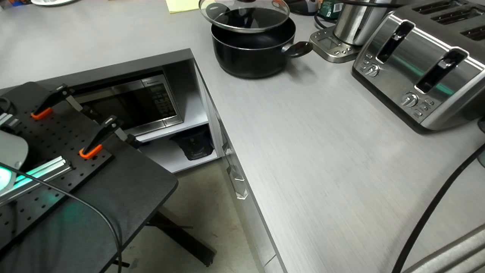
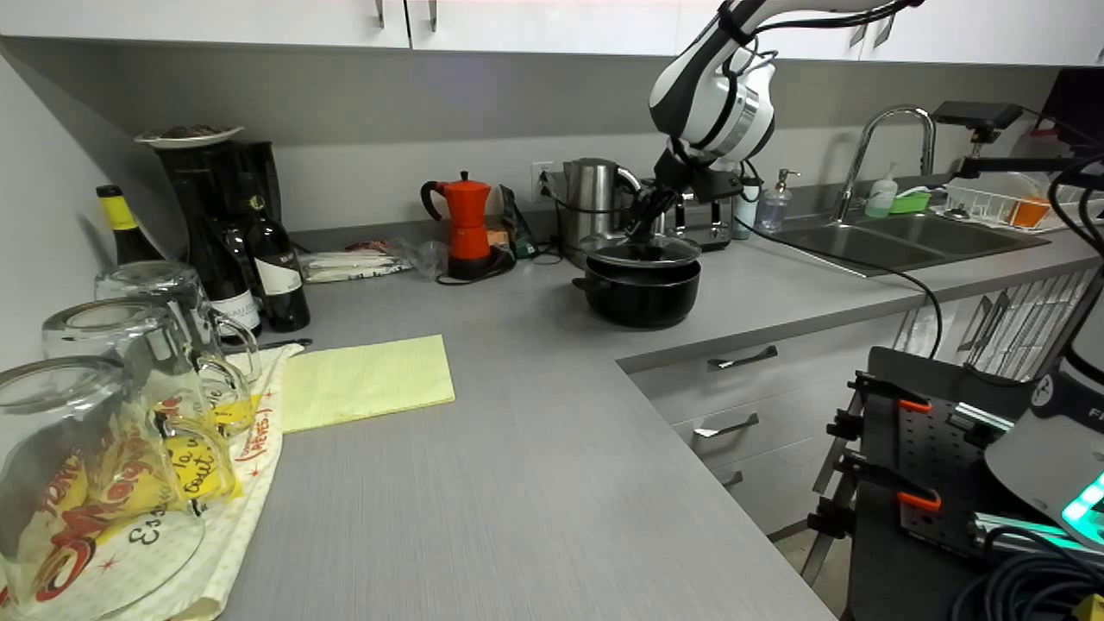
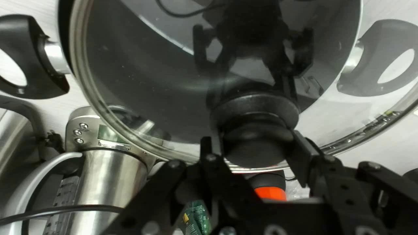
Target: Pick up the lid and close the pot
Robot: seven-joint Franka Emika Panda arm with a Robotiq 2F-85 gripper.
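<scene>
The clear glass lid with its metal rim shows in both exterior views (image 1: pixel 246 19) (image 2: pixel 617 252) and fills much of the wrist view (image 3: pixel 156 98). My gripper (image 3: pixel 256 143) has its fingers on both sides of the lid's black knob (image 3: pixel 256 150) and is shut on it. In an exterior view the gripper (image 2: pixel 640 226) is above the lid. The black pot stands on the counter under the lid in both exterior views (image 1: pixel 250 57) (image 2: pixel 642 302). The lid is over the pot but off-centre, with part of the pot's opening uncovered. One pot handle (image 3: pixel 378 58) shows through the glass.
A steel kettle (image 1: pixel 352 22) (image 2: pixel 591 198) and a silver toaster (image 1: pixel 424 64) stand close by the pot. A red moka pot (image 2: pixel 468 220) stands behind, towards the wall. A yellow cloth (image 2: pixel 371 379) and glass mugs (image 2: pixel 86 466) lie farther along the counter.
</scene>
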